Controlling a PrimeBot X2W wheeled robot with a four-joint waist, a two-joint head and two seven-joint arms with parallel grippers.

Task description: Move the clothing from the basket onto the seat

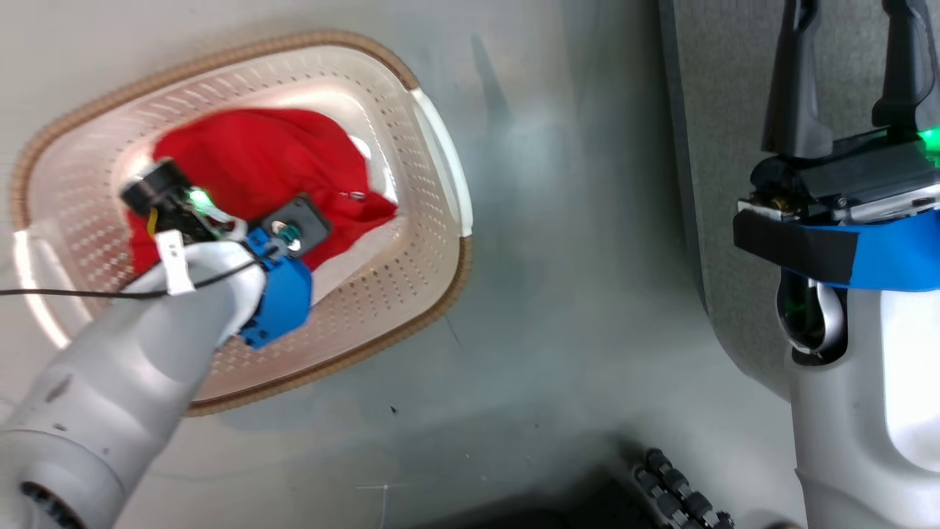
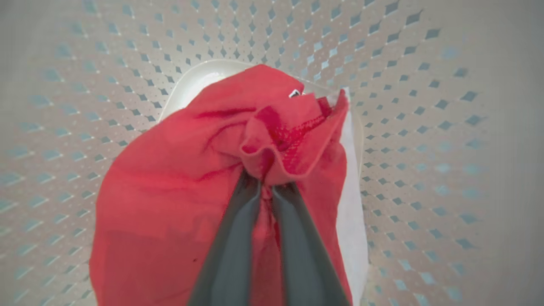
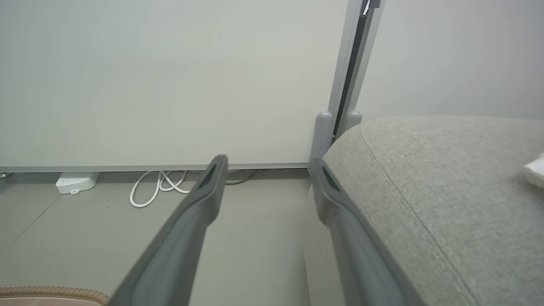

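Note:
Red clothing (image 1: 272, 162) with a white panel lies bunched in the cream perforated basket (image 1: 382, 308) on the floor at the left of the head view. My left gripper (image 1: 172, 202) reaches down into the basket. In the left wrist view its two dark fingers (image 2: 238, 238) are pinched together on a fold of the red clothing (image 2: 178, 182), so the left gripper (image 2: 267, 182) is shut on the fabric. My right gripper (image 1: 852, 44) stands open and holds nothing, beside the edge of the light-grey seat (image 1: 727, 184). Between its spread fingers, the right gripper (image 3: 267, 170) frames floor and wall.
The seat (image 3: 446, 191) has a rounded edge with a seam and a small white object (image 3: 536, 170) lying on it. A white power strip (image 3: 76, 182) and looped white cable (image 3: 157, 187) lie along the wall. The basket rim (image 3: 51, 292) shows low left. Grey floor separates basket and seat.

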